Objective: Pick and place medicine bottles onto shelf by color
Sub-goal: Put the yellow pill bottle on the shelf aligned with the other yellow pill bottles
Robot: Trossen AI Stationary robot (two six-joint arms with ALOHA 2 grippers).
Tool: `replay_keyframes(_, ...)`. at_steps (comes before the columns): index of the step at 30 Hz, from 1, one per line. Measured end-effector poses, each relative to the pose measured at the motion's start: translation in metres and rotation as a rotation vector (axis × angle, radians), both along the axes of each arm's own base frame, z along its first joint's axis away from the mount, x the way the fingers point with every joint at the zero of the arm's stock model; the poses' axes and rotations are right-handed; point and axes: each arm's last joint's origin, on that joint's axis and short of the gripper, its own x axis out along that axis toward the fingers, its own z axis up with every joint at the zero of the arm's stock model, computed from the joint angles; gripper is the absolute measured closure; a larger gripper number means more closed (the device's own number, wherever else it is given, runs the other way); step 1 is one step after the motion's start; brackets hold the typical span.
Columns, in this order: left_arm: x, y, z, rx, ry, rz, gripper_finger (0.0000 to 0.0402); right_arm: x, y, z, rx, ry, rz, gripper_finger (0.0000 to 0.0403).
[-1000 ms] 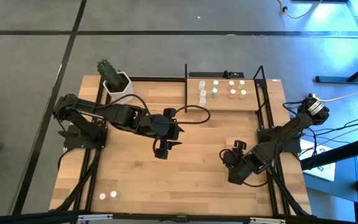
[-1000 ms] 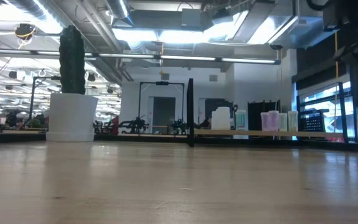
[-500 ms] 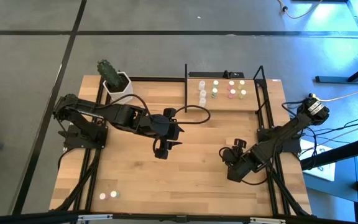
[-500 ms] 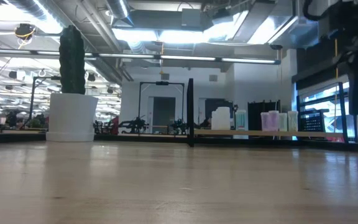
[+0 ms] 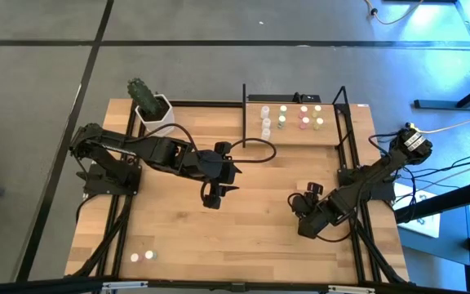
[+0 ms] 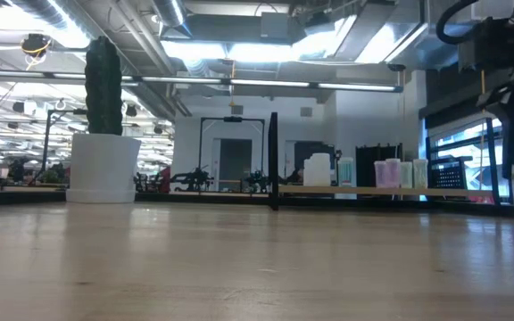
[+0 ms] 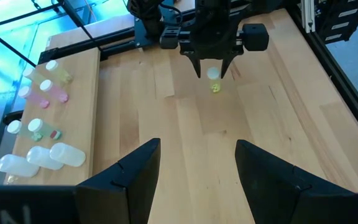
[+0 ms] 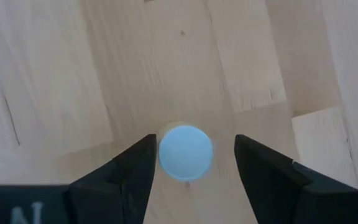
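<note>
Item: my right pincer (image 8: 191, 158), fingers spread, straddling one small round pale-capped medicine bottle (image 8: 186, 152) standing on the light-wood surface (image 5: 251, 229) at near right; nothing pinched yet, positioned for a grasp, I judge.

Item: my left pincer (image 5: 211, 198), spread and empty, waiting over mid-surface.

Item: light-wood shelf with thin black uprights (image 5: 333, 131), far right, carrying bottles grouped by body colour.

Item: two white-capped bottles (image 5: 141, 256), near left.

Views: my right wrist shows the bottle centred between the fingers; overhead hides it beneath the arm. Left wrist shows it under the opposite pincer.
</note>
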Motion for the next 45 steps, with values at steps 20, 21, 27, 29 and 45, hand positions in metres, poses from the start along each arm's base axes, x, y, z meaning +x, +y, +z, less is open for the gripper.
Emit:
replay_keyframes(20,0.0,0.0,0.0,0.0,0.0,0.0,0.02,-0.001,0.0,-0.003,0.025,0.012,0.011,0.0187)
replay_keyframes(21,0.0,0.0,0.0,0.0,0.0,0.0,0.02,-0.001,0.0,-0.005,0.03,0.019,0.012,0.0191)
replay_keyframes(27,0.0,0.0,0.0,0.0,0.0,0.0,0.02,-0.002,-0.001,-0.01,0.074,0.024,0.013,0.0223)
replay_keyframes(29,0.0,0.0,0.0,0.0,0.0,0.0,0.02,-0.001,-0.001,-0.01,0.073,0.016,0.013,0.0231)
replay_keyframes(45,0.0,0.0,0.0,0.0,0.0,0.0,0.02,0.001,0.0,-0.009,0.057,-0.022,0.007,0.0239)
